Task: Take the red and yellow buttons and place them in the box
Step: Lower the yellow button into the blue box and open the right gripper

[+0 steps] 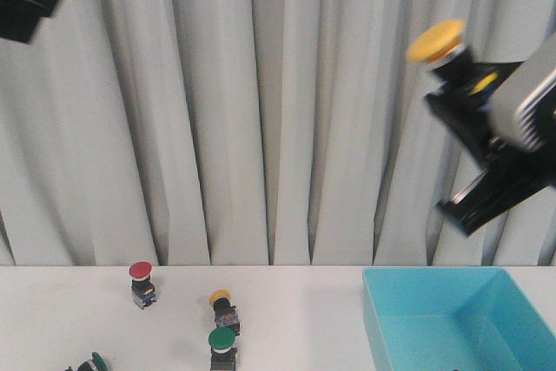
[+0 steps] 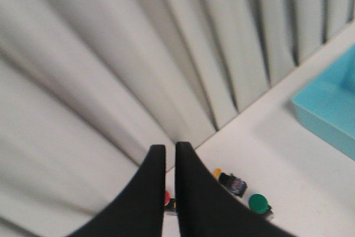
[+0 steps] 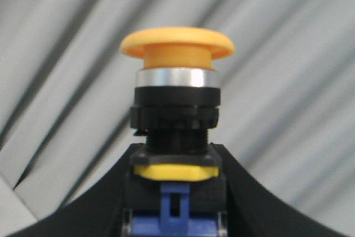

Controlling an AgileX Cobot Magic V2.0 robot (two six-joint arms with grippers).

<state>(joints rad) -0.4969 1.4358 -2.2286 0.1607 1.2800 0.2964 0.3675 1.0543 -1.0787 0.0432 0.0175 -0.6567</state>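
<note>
This looks like a robot test lab, not a home. A plain white desk (image 1: 295,301) stands before a grey-white pleated curtain (image 1: 261,110) that closes off the whole background. On the desk are only industrial push-button switches (image 1: 224,308) and a turquoise plastic bin (image 1: 452,314).

Yellow button (image 1: 437,41) held aloft, red button (image 1: 141,271) upright, turquoise box (image 1: 452,280) apparently not empty

front: faces curtain (image 1: 217,110) | wrists: raised, close | shared: curtain

Right hand (image 1: 459,65) raised high, gripping; left hand (image 2: 170,156) raised, fingers nearly together.
</note>
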